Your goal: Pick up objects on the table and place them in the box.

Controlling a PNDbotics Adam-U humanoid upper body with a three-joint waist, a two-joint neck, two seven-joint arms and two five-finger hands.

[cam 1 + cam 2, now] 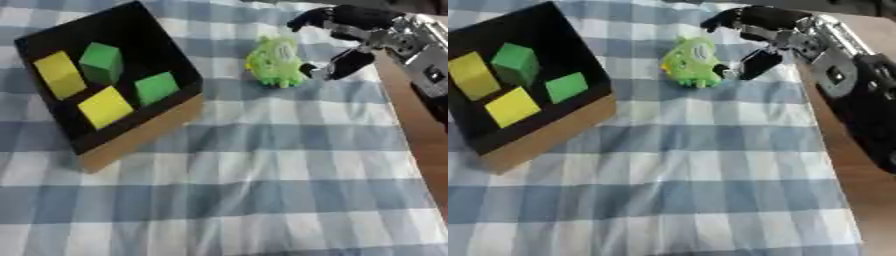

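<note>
a green plush toy (275, 62) is being approached near the back of the blue checked cloth (262, 190) by the right hand (765, 31), whose fingers are being held spread and partly curled just beside it, nothing being gripped. the toy is being kept well right of the black-lined box (131, 135), in which two yellow blocks (104, 106) and two green blocks (101, 61) are being held.
</note>
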